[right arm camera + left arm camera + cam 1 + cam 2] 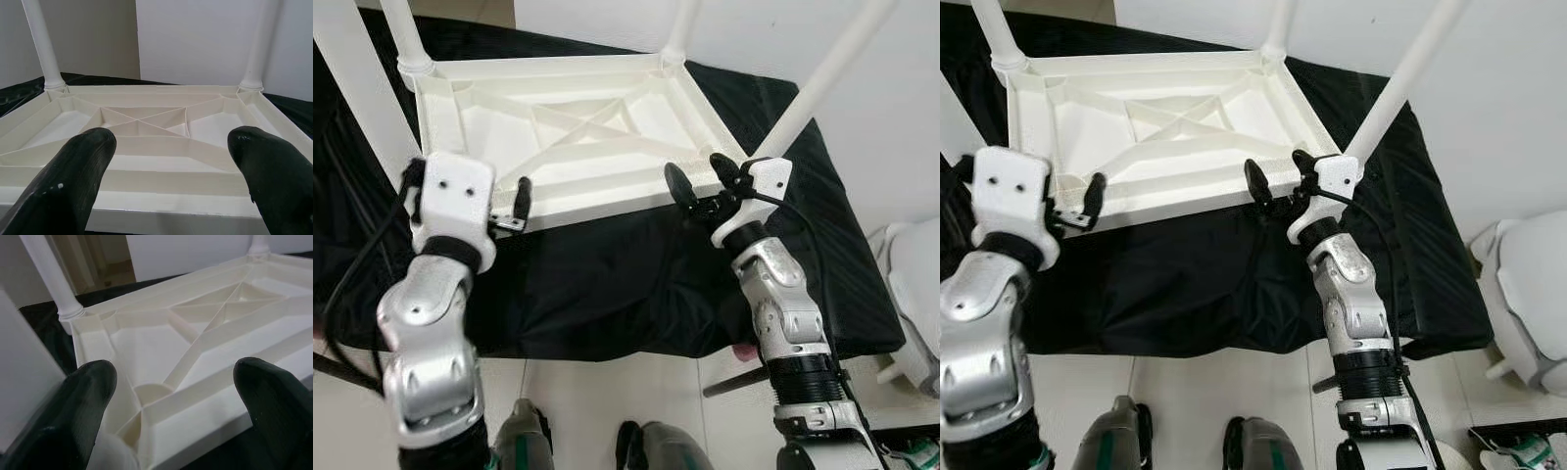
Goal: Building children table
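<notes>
Black-draped platform [607,284] — inverted white table top [578,137] near its back edge, legs fitted at all four corners. Left gripper [509,208] and right gripper [700,188] both released at the near rim; likely next: draw the left hand back.

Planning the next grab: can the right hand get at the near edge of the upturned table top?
Probably yes. The right hand hovers open just in front of the white table top near edge, with nothing between them above the black cloth.
</notes>
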### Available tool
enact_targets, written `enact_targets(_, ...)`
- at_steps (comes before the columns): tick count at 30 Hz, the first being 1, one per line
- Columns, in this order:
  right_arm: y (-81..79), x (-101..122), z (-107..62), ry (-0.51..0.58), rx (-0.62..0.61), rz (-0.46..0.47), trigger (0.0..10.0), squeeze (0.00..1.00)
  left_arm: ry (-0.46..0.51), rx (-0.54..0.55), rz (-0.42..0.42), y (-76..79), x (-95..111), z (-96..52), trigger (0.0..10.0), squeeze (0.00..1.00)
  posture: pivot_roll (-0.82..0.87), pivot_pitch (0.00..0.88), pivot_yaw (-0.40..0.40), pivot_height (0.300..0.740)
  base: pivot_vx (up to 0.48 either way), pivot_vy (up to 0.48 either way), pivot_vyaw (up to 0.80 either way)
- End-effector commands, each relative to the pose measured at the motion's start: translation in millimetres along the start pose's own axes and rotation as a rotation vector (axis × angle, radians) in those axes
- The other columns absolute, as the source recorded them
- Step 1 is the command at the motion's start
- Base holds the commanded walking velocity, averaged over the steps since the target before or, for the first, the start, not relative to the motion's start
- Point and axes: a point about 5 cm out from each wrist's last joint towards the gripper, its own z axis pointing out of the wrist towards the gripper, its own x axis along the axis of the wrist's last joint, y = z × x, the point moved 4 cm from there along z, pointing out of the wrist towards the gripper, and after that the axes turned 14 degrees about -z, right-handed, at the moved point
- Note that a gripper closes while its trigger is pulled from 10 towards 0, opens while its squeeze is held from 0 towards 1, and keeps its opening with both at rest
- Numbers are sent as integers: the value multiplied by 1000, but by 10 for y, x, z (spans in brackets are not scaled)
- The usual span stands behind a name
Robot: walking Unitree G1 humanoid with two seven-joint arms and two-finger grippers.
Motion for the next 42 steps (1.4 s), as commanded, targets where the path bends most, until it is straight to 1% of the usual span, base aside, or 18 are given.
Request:
enact_targets(1,33,-40,-13,-9,-5,-1,10000,0,52,512,-204,-181,-83,-164,10000,0,87,83,-159,740,0,0,0)
enact_targets(2,33,-40,-13,-9,-5,-1,10000,0,52,512,-204,-181,-83,-164,10000,0,87,83,-159,740,0,0,0)
enact_targets(4,33,-47,13,-9,3,-1,10000,0,39,496,-187,-132,-107,-209,10000,0,96,87,-167,740,0,0,0)
enact_targets(9,33,-48,18,-9,5,-1,10000,0,35,488,-181,-120,-114,-218,10000,0,96,87,-167,740,0,0,0)
enact_targets(10,29,-47,28,-8,9,-1,10000,0,34,490,-171,-124,-117,-246,10000,0,99,89,-171,740,0,0,0)
enact_targets(11,29,-48,44,-6,13,0,10000,0,21,502,-165,-146,-146,-286,10000,0,108,91,-175,740,0,0,0)
enact_targets(12,29,-48,44,-6,13,0,10000,0,21,502,-165,-146,-146,-286,10000,0,108,91,-175,740,0,0,0)
enact_targets(13,22,-47,64,-3,19,1,10000,0,6,530,-156,-200,-183,-348,10000,0,109,93,-178,740,0,0,0)
enact_targets(17,4,-44,81,1,24,4,10000,0,3,558,-149,-261,-194,-377,10000,0,109,92,-177,740,0,0,0)
enact_targets(19,1,-35,86,5,26,6,10000,0,2,590,-143,-316,-189,-420,10000,0,108,94,-175,740,0,0,0)
enact_targets(21,1,-35,86,5,26,6,10000,0,2,590,-143,-316,-189,-420,10000,0,108,94,-175,740,0,0,0)
enact_targets(25,-1,-35,89,9,27,6,10000,0,7,642,-131,-411,-173,-478,10000,0,109,96,-174,740,0,0,0)
enact_targets(29,-68,-28,76,13,75,-5,10000,0,9,672,-116,-453,-160,-523,10000,0,109,97,-172,740,0,0,0)
enact_targets(31,-61,-42,69,8,82,-16,10000,0,7,679,-118,-463,-157,-551,10000,0,111,103,-169,740,0,0,0)
enact_targets(35,-37,-53,69,4,75,-19,10000,0,-2,675,-120,-444,-171,-570,10000,0,113,107,-171,740,0,0,0)
enact_targets(39,-41,-53,70,4,75,-17,10000,0,0,682,-111,-455,-170,-574,10000,0,113,106,-170,740,0,0,0)
enact_targets(41,-59,-52,71,6,79,-11,10000,0,4,684,-110,-476,-171,-556,10000,0,113,102,-170,740,0,0,0)
enact_targets(42,-86,-52,75,8,83,-5,10000,0,15,672,-106,-492,-160,-496,10000,0,111,96,-170,740,0,0,0)
